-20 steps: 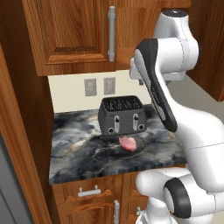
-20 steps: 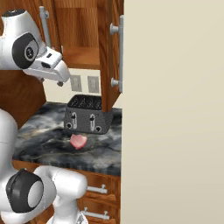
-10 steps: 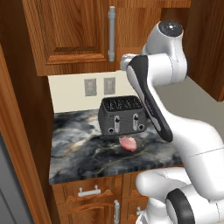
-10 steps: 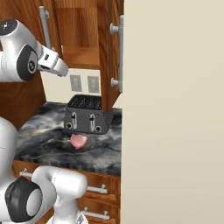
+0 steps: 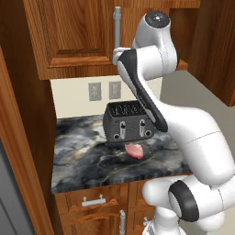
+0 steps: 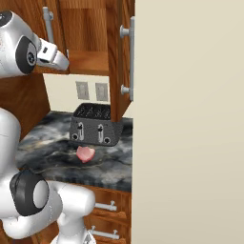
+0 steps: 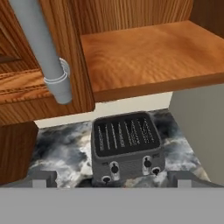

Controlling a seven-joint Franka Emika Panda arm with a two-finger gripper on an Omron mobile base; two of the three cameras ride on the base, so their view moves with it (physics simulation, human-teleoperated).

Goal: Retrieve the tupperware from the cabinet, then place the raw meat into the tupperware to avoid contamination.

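The cabinet hangs up on the wall, and its grey handle stands close in front of the hand. The right door is swung open, and the wooden shelf inside looks bare. The gripper is up by the bottom edge of the cabinet. Its fingers are spread wide apart and hold nothing. Down on the dark counter, the raw meat lies just in front of the toaster.
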